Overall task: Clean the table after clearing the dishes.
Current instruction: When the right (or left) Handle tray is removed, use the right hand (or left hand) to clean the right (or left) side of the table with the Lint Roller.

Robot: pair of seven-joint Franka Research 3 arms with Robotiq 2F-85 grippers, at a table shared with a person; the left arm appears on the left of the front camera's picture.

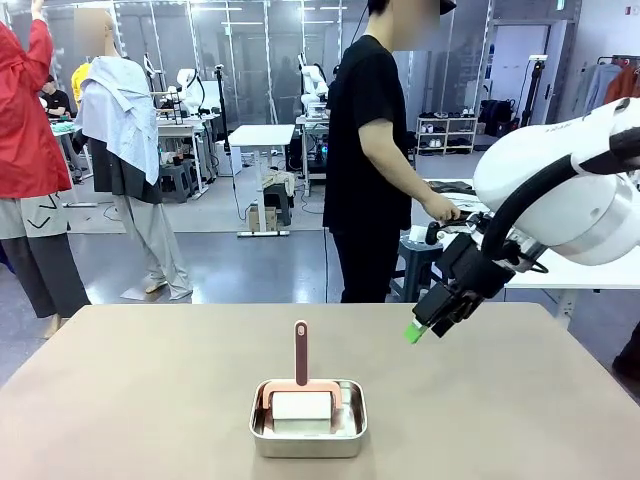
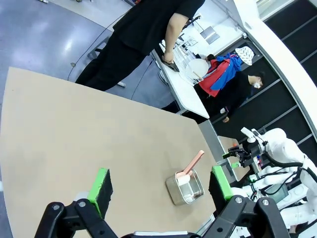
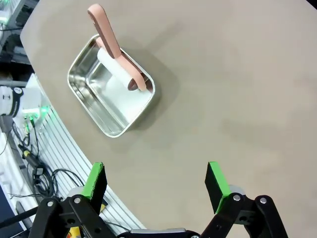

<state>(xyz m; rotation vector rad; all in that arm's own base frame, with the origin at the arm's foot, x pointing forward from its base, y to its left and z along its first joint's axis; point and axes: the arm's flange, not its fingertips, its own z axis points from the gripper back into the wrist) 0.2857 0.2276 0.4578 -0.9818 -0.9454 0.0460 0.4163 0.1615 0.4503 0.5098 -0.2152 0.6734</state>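
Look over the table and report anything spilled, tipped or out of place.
Nothing stands out. The table shows no spills or marks. The steel pan sits flat on it, and the pink-handled roller rests inside the pan, its handle sticking up past the rim.

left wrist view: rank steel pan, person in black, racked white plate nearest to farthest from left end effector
1. steel pan, on the table ahead
2. person in black, at its far edge
3. white plate, beyond, in the rack
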